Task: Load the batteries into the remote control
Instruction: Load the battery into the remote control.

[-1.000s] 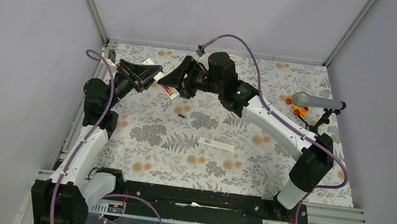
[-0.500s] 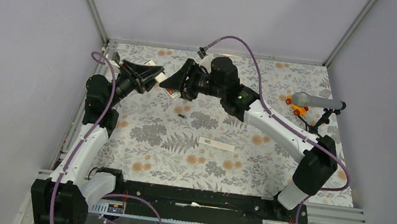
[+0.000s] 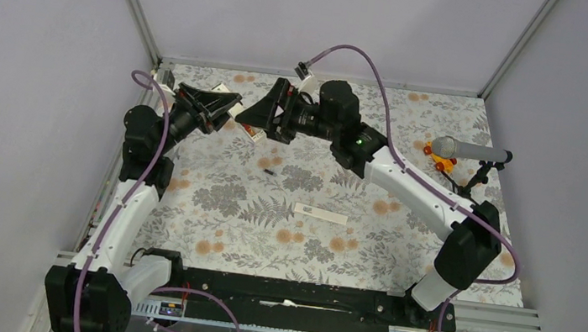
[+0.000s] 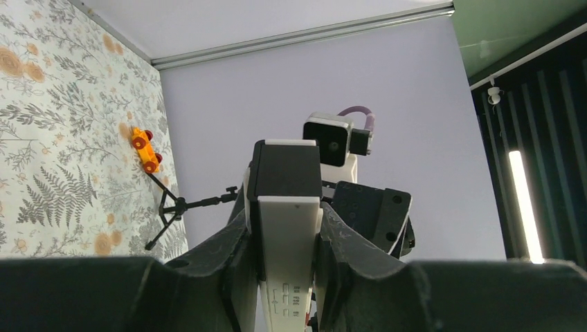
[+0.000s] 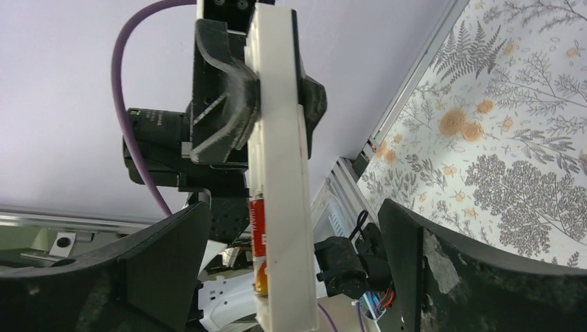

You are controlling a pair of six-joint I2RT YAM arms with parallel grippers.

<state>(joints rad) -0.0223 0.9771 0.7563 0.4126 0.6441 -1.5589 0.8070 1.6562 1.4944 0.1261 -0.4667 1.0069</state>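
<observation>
Remote control [image 5: 280, 159] is up in the air over the far left of the table [image 3: 398, 255], with your left gripper [image 4: 289, 257] clamped on its sides. One red battery [image 5: 257, 225] sits in its open slot. Your right gripper [image 5: 299, 266] has its jaws wide apart, one each side of the remote's end, holding nothing. I think one battery is in and one is left. Next, stay up at the remote and close your right gripper there, to work on the battery in its slot
</observation>
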